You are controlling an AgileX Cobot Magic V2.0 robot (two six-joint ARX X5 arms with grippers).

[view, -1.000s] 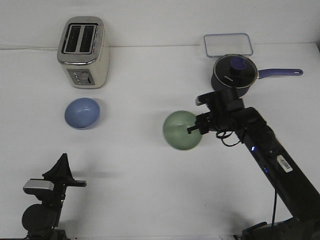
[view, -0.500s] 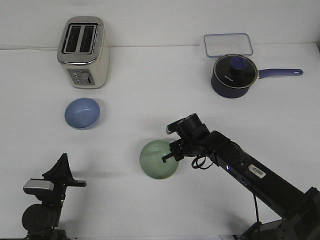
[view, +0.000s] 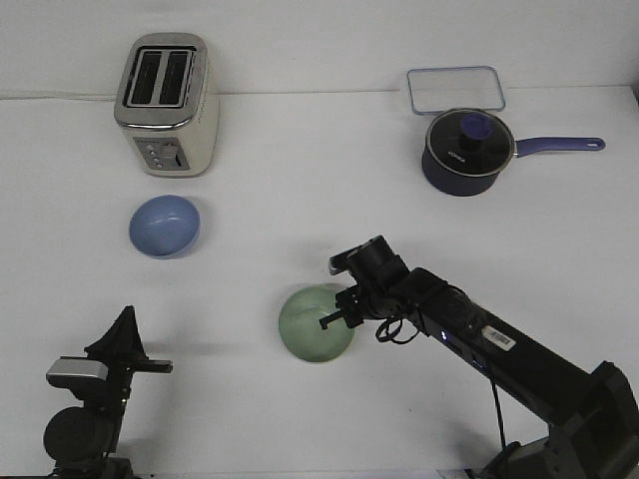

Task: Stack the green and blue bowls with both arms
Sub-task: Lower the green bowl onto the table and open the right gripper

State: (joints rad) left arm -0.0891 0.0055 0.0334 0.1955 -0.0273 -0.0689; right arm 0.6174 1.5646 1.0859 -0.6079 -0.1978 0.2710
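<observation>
Green bowl (view: 315,324), pale sage, matte, round, sits low-centre on the white worktop (view: 300,200); its right rim is covered by the right end effector (view: 337,311), which pinches that rim. Blue bowl (view: 164,226), periwinkle, same size, stands well apart to the left, just in front of the toaster (view: 167,104). Left end effector (view: 140,361) at the lower left is dark and foreshortened; its fingers are pressed together. White lettering on the navy saucepan (view: 464,152) is too small to read.
</observation>
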